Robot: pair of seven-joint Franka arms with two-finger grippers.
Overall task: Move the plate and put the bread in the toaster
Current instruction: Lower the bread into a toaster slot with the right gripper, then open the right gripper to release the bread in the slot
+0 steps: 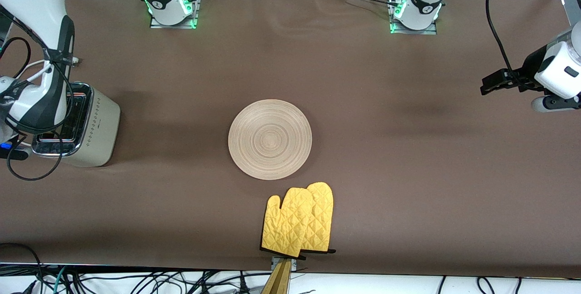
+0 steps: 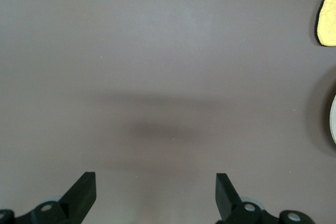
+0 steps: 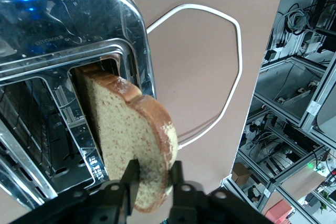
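1. Right gripper (image 3: 153,184) over the toaster (image 1: 93,126), fingers either side of the bread (image 3: 131,148), whose end is in a slot; grip uncertain.
2. Left gripper (image 2: 155,195) waits spread wide over bare table; plate (image 1: 270,139) mid-table.

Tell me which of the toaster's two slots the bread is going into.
The bread enters the toaster's slot beside its chrome edge facing the white cord; the other slot stays empty.

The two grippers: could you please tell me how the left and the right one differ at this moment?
The left gripper hangs open and empty over bare tablecloth at the left arm's end; the right gripper is over the toaster. The left gripper holds nothing, while the right gripper's fingers flank the bread, whose lower end sits in a toaster slot. Both have dark two-finger jaws.
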